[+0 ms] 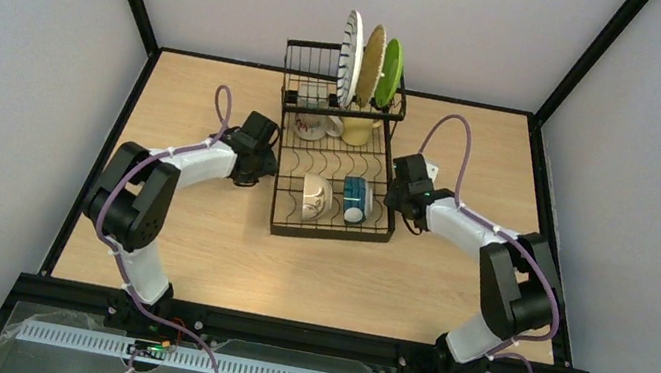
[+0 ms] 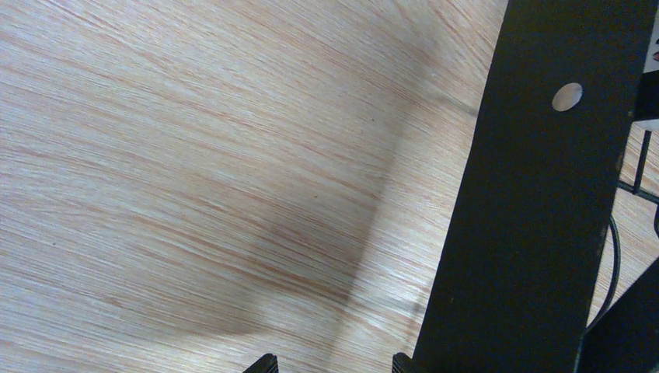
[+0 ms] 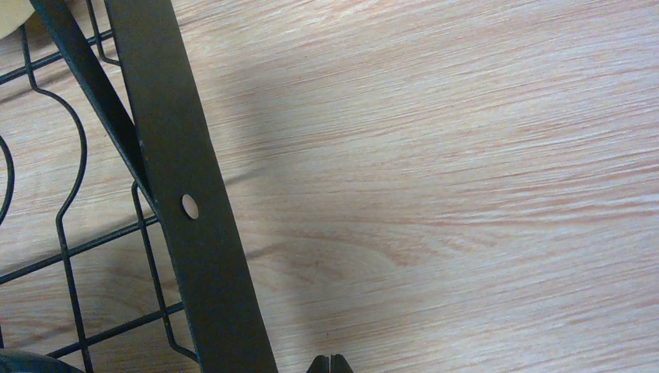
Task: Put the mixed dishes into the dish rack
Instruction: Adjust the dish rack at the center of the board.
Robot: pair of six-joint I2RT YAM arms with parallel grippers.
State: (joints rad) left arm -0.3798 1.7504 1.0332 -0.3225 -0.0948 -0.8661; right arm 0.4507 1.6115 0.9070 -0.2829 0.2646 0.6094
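1. The wooden table (image 1: 193, 255) carried the dish rack (image 1: 329, 235) at its middle, between the two arms.
2. Three plates stood on edge at the rack's far end: striped white plate (image 1: 351, 58), tan plate (image 1: 371, 64), lime green plate (image 1: 390, 72).
3. The white printed mug (image 1: 313, 126) and pale yellow mug (image 1: 357, 130) sat just below the plates. The cream mug (image 1: 315, 197) and blue-patterned mug (image 1: 357, 199) lay side by side at the near end.
4. The left gripper (image 2: 332, 364) hung just left of the rack, fingers spread wide and holding nothing.
5. The right gripper (image 3: 330, 363) hung just right of the rack, fingers pressed together and empty.
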